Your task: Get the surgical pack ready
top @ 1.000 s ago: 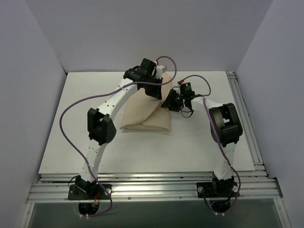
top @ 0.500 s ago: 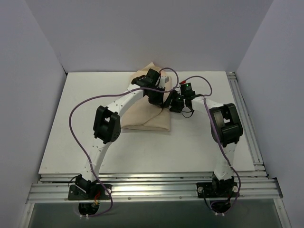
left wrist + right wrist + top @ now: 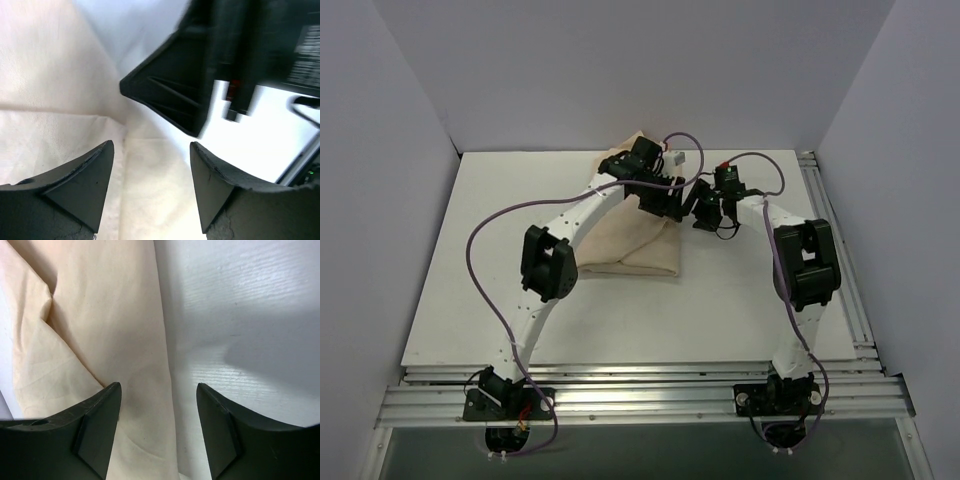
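The surgical pack (image 3: 635,245) is a folded tan-beige cloth bundle lying mid-table, with a loose corner (image 3: 625,148) sticking out toward the back. My left gripper (image 3: 670,205) hangs over the bundle's right edge, open, with only cloth (image 3: 160,190) showing between its fingers (image 3: 85,185). Just to its right, my right gripper (image 3: 700,212) is open too. Its jaws straddle the cloth's right edge (image 3: 150,390) and the white table (image 3: 240,315), gripping nothing. Whatever lies inside the bundle is hidden.
White table (image 3: 500,300) with grey walls on three sides. An aluminium rail (image 3: 835,230) runs along the right edge. Purple cables (image 3: 485,235) loop off both arms. The right gripper's black body (image 3: 200,85) fills much of the left wrist view, very close.
The left gripper has come down a little near the bundle's right edge and has opened, letting the cloth go. The right gripper opened wider and drew back a little to the right.
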You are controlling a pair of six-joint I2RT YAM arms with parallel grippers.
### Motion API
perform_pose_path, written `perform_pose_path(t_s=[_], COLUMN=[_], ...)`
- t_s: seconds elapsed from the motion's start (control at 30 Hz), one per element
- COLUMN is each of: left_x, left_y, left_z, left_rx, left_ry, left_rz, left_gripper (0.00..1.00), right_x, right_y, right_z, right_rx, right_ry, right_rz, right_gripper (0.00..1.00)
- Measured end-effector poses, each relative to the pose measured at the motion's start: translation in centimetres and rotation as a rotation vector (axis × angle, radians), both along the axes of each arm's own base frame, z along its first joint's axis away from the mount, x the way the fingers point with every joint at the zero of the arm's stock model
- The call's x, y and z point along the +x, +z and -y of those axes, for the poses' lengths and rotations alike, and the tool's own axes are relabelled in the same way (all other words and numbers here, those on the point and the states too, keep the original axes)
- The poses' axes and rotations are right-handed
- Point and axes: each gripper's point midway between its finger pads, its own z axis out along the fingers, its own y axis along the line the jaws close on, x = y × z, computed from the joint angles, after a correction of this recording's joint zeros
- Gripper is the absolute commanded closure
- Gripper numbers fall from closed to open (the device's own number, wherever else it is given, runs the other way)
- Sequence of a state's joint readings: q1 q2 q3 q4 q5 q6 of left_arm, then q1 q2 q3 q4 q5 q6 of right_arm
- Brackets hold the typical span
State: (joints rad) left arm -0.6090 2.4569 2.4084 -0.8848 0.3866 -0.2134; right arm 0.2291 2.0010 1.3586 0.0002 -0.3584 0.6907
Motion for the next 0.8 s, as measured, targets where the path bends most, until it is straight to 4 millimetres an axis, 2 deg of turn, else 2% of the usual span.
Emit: perform_pose_path(t_s=[0.17,0.27,0.37,0.47,0.57,0.63,0.73,0.8], left_x=[0.9,0.7,0.6,1.5,3.2,4.0,4.6,4.1], left_y=[5.7,8.4,10.4,11.8,11.9,10.7,7.1,4.3], left_z=[1.0,0.5,-1.3,-5.0,-10.9,-15.3,-21.0,-22.7], left_rx=[-0.084,-0.095,-0.065,-0.003,0.090,0.170,0.314,0.396], left_ry=[-0.025,-0.035,-0.020,0.042,0.155,0.235,0.342,0.360], left_rz=[0.107,0.152,0.193,0.237,0.258,0.246,0.199,0.156], left_gripper=[0.30,0.31,0.32,0.32,0.32,0.32,0.34,0.34], right_x=[1.0,1.1,1.0,0.3,-0.3,-0.5,0.0,0.1], right_y=[1.9,3.0,3.6,3.8,4.0,4.0,3.4,2.5], right_z=[0.7,0.8,0.1,-1.6,-3.5,-4.6,-5.5,-5.7], right_rx=[-0.023,-0.021,-0.016,-0.017,0.000,0.013,0.028,0.027], right_ry=[-0.006,0.001,0.036,0.095,0.150,0.181,0.208,0.215], right_rz=[0.043,0.070,0.095,0.105,0.124,0.125,0.125,0.111], right_gripper=[0.48,0.46,0.43,0.43,0.43,0.45,0.54,0.56])
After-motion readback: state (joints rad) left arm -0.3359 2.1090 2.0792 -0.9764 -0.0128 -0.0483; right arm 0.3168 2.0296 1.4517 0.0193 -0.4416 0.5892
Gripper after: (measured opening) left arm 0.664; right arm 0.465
